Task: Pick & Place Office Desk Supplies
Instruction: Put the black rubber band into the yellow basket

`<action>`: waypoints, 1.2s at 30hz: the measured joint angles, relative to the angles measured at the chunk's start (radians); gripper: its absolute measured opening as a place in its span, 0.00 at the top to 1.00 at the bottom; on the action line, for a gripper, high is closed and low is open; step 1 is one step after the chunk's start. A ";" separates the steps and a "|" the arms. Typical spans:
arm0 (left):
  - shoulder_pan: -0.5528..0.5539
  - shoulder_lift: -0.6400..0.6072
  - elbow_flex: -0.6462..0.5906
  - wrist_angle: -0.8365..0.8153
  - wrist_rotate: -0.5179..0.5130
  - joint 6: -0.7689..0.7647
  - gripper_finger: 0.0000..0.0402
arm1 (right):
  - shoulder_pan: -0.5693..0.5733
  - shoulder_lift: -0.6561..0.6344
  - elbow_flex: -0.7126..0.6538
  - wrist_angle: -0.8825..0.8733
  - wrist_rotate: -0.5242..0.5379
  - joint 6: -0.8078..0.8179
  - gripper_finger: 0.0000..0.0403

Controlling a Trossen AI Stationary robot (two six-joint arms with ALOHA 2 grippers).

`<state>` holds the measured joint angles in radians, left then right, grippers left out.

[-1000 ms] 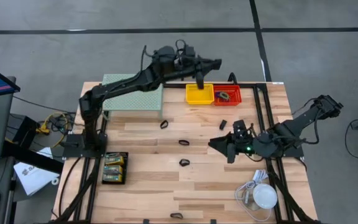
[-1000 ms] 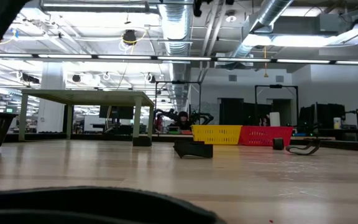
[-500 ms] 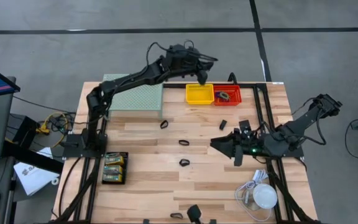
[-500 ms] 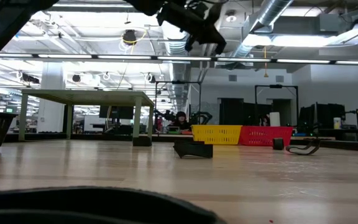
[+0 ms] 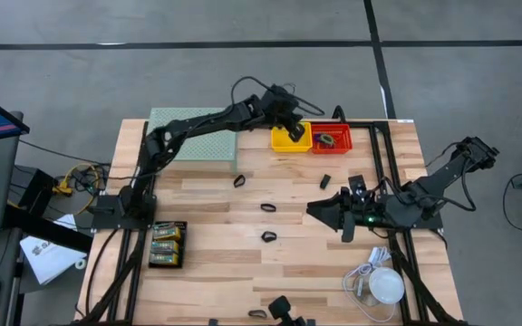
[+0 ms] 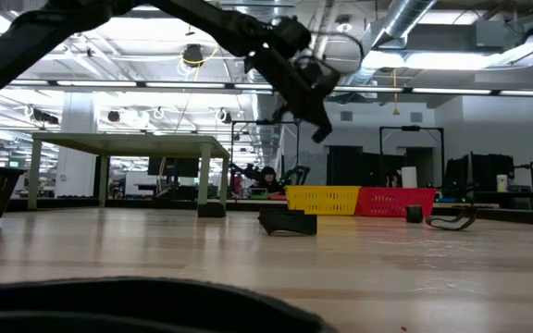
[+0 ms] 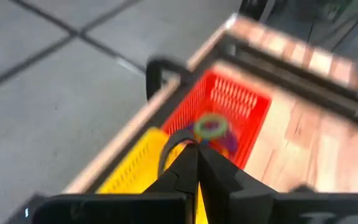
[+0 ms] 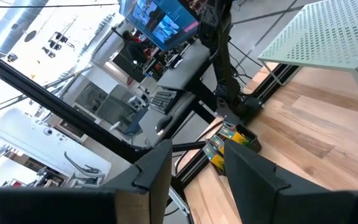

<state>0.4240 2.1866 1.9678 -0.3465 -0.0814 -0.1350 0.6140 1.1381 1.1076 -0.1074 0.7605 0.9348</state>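
My left gripper point(image 5: 292, 129) hangs over the yellow bin point(image 5: 280, 141) at the table's far edge, shut on a thin black clip. In the low view it point(image 6: 323, 131) slants down, well above the bin point(image 6: 322, 199). The red bin point(image 7: 244, 106) beside the yellow one holds coloured rings point(image 7: 211, 127). Four black clips point(image 5: 240, 181) point(image 5: 267, 207) point(image 5: 268, 236) lie flat on the wood. My right gripper point(image 5: 332, 215) waits open over the table's right half, touching nothing. My left gripper pinches a thin black clip between its shut fingertips. A curved loop of the clip point(image 7: 165, 152) sticks out to one side of the tips. The fingers slant down from the table's left. The clip is lifted clear, above the yellow bin.
The pale-green mesh stand point(image 5: 193, 138) fills the far left corner. A black tray of green packs point(image 5: 167, 243) sits near the left edge. A white dome with a cord point(image 5: 387, 286) lies in the near right corner. Small black pieces point(image 5: 326, 179) lie near the red bin.
My left gripper has come down from high above the yellow bin toward it, staying shut, and the arm has folded lower over the mesh stand. A dark object has come into view at the table's near edge.
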 joint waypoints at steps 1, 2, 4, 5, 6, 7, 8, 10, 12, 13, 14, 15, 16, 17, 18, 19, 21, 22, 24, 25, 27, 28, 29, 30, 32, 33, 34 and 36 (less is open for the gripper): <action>0.000 0.013 0.000 -0.013 0.000 -0.002 1.00 | 0.000 0.000 0.000 0.000 0.000 0.000 0.65; -0.001 0.024 0.000 -0.013 0.001 -0.004 1.00 | 0.000 0.000 0.000 0.000 0.000 0.000 0.65; -0.003 0.042 0.000 -0.046 0.003 -0.008 1.00 | 0.000 0.000 0.000 0.000 0.000 0.000 0.65; -0.005 0.052 0.000 -0.052 0.003 -0.008 1.00 | 0.000 0.000 0.000 0.000 0.000 0.000 0.65; -0.007 0.061 0.000 -0.071 0.003 -0.007 1.00 | 0.000 0.000 0.000 0.000 0.000 0.000 0.65; -0.009 0.069 0.000 -0.090 0.003 -0.003 1.00 | 0.000 0.000 0.000 0.001 0.000 0.000 0.65; -0.011 0.077 0.000 -0.091 0.002 -0.001 1.00 | -0.001 0.000 0.000 0.001 0.000 0.000 0.65; -0.017 0.091 0.000 -0.091 0.002 0.007 1.00 | -0.002 0.000 0.000 0.001 0.000 0.000 0.65; -0.019 0.104 0.000 -0.090 -0.006 0.008 1.00 | -0.002 0.000 0.000 0.001 0.000 0.000 0.65; -0.020 0.110 0.000 -0.094 -0.017 0.006 1.00 | -0.002 0.000 0.000 0.002 0.000 0.000 0.65; -0.021 0.118 0.000 -0.101 -0.022 0.004 1.00 | -0.002 0.000 0.000 0.004 0.000 0.000 0.65; -0.021 0.125 0.000 -0.101 -0.025 0.003 1.00 | -0.002 0.000 0.000 0.005 0.000 0.000 0.65; -0.020 0.132 0.000 -0.108 -0.027 0.000 1.00 | -0.002 0.000 0.000 0.007 0.000 0.000 0.65; -0.019 0.137 0.000 -0.114 -0.034 0.000 1.00 | -0.002 0.000 0.000 0.008 0.000 0.000 0.65; -0.019 0.139 0.000 -0.116 -0.048 0.000 1.00 | -0.002 0.000 0.000 0.011 0.000 0.000 0.65; -0.019 0.139 0.000 -0.119 -0.065 0.000 1.00 | -0.002 0.000 0.000 0.013 0.000 0.000 0.65; -0.018 0.139 0.000 -0.115 -0.090 0.000 1.00 | -0.002 0.000 0.000 0.014 0.000 0.000 0.65; -0.014 0.139 0.000 -0.115 -0.093 0.000 1.00 | -0.002 0.000 0.000 0.014 0.000 -0.001 0.65; -0.007 0.139 0.000 -0.119 -0.095 0.000 1.00 | -0.002 0.000 0.000 0.014 0.000 -0.001 0.65; -0.004 0.139 0.000 -0.122 -0.095 0.000 1.00 | -0.002 0.000 0.000 0.014 0.000 -0.001 0.65; 0.002 0.138 0.000 -0.136 -0.095 0.000 1.00 | -0.002 0.000 0.000 0.013 0.000 -0.001 0.65; 0.004 0.138 0.000 -0.140 -0.095 0.000 1.00 | -0.002 0.000 0.000 0.013 0.000 -0.001 0.65; 0.004 0.138 0.000 -0.138 -0.094 0.000 1.00 | -0.002 0.000 0.000 0.013 0.000 0.000 0.65; 0.004 0.139 0.000 -0.133 -0.095 0.000 1.00 | -0.002 0.000 0.000 0.013 0.000 0.000 0.65; 0.005 0.138 0.000 -0.123 -0.095 0.000 0.99 | -0.002 0.000 0.000 0.013 0.000 0.000 0.65; 0.005 0.137 0.000 -0.123 -0.095 0.000 0.98 | -0.002 0.000 0.000 0.013 0.000 -0.001 0.65; 0.005 0.137 0.000 -0.122 -0.095 -0.001 0.96 | -0.002 0.000 0.000 0.013 0.000 -0.001 0.65; 0.004 0.137 0.000 -0.122 -0.094 -0.005 0.93 | -0.002 0.000 0.000 0.012 0.000 -0.001 0.65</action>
<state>0.4283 2.3238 1.9678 -0.4686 -0.1758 -0.1403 0.6121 1.1378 1.1076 -0.0956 0.7601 0.9340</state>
